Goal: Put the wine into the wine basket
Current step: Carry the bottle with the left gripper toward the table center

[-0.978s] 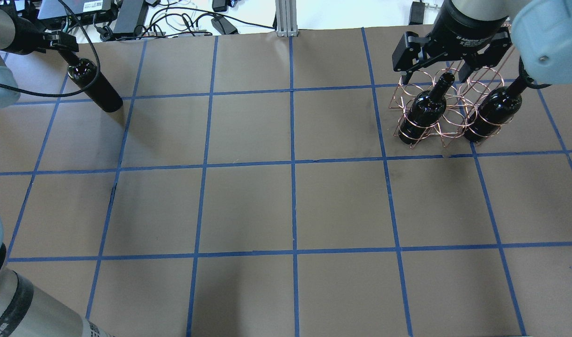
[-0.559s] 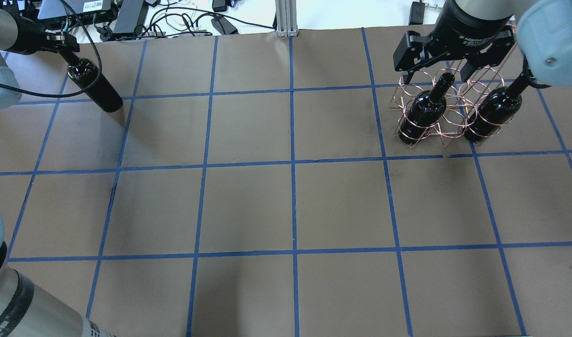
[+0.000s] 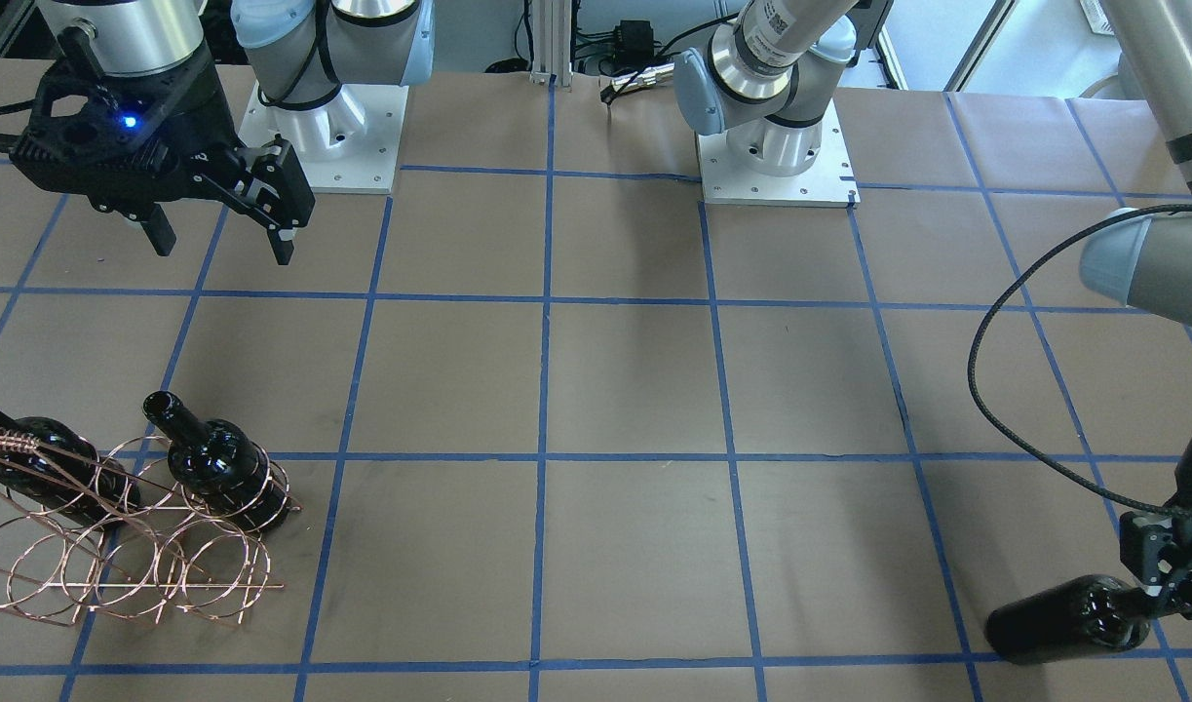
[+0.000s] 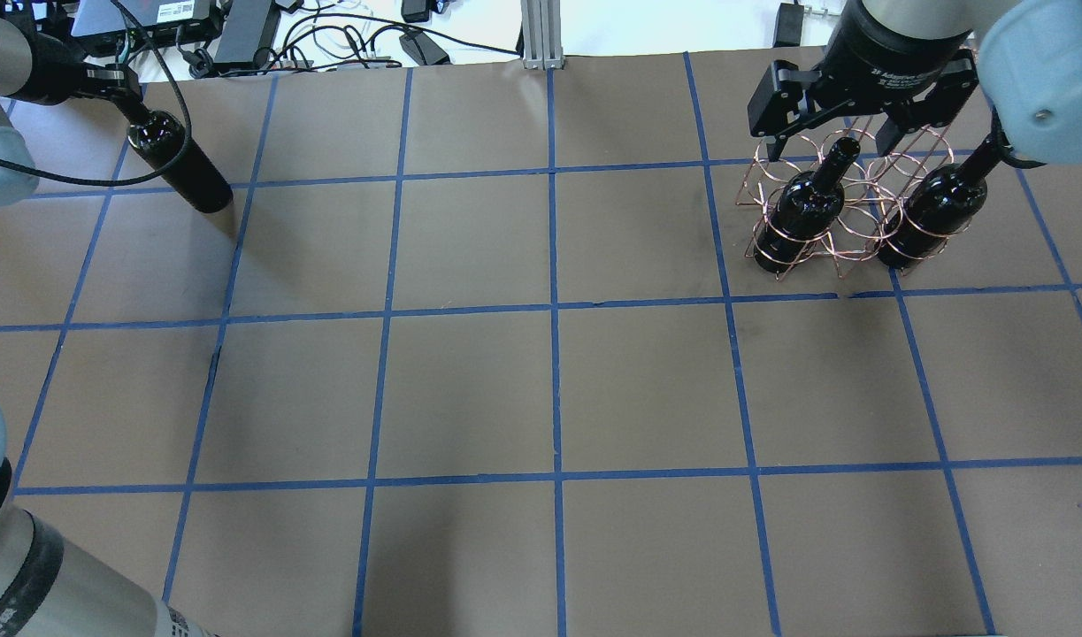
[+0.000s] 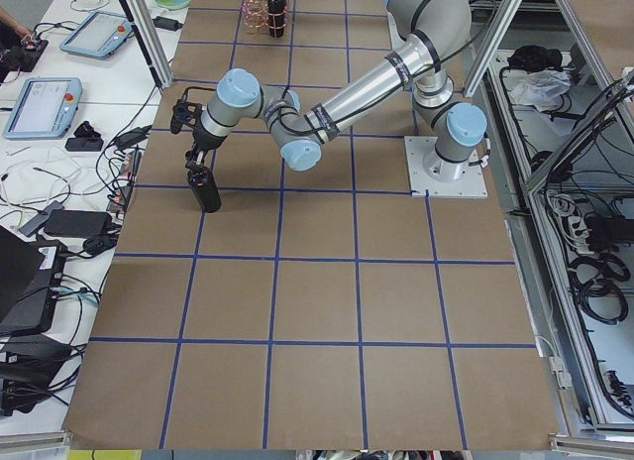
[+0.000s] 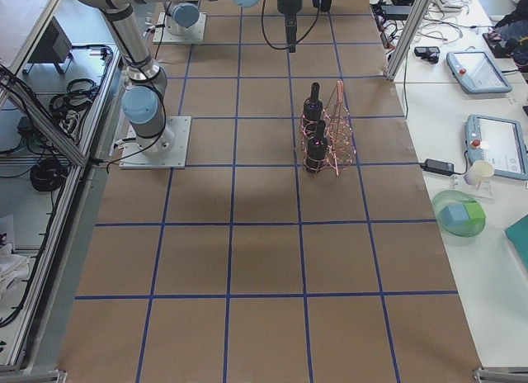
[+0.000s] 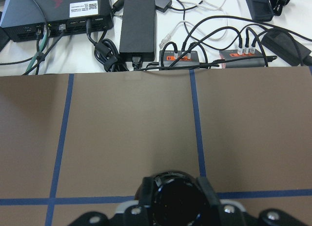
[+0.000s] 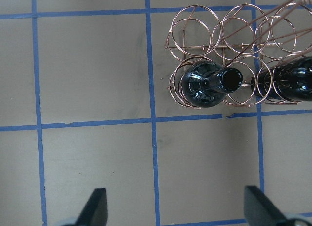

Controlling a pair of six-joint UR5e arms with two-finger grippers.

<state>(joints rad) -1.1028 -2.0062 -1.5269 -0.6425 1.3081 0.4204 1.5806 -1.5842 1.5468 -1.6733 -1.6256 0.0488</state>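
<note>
The left pincer [image 4: 125, 87] is closed on the neck of a dark wine bottle [image 4: 180, 166] at the far left corner of the table [image 4: 470, 380]. Its own camera shows the bottle's round mouth right between its fingers [image 7: 204, 189]. The bottle is tilted, but I cannot tell if its bottom is on the table or just off it. It is well apart from the wine basket [image 3: 167, 585], which sits at the far right. A second bottle [image 4: 797, 212] and a third bottle [image 4: 934, 208] stand in the end loops of the row nearer the robot. The loop between them and the back row have nothing in them. The right pincer [image 3: 222, 242] hangs over the basket with its fingers wide apart, holding nothing. I think the job now is to carry the held bottle across and drop it into a free loop. To do it well, grip the neck hard, because the glass looks slippery. Turn the bottle upright and lift it high enough to pass over the tall handle and the other necks. The right pincer should get out of the way first. Then go down slowly through the middle of a loop, so the thin wire is not bumped. Let go only when the bottle stands by itself.
</note>
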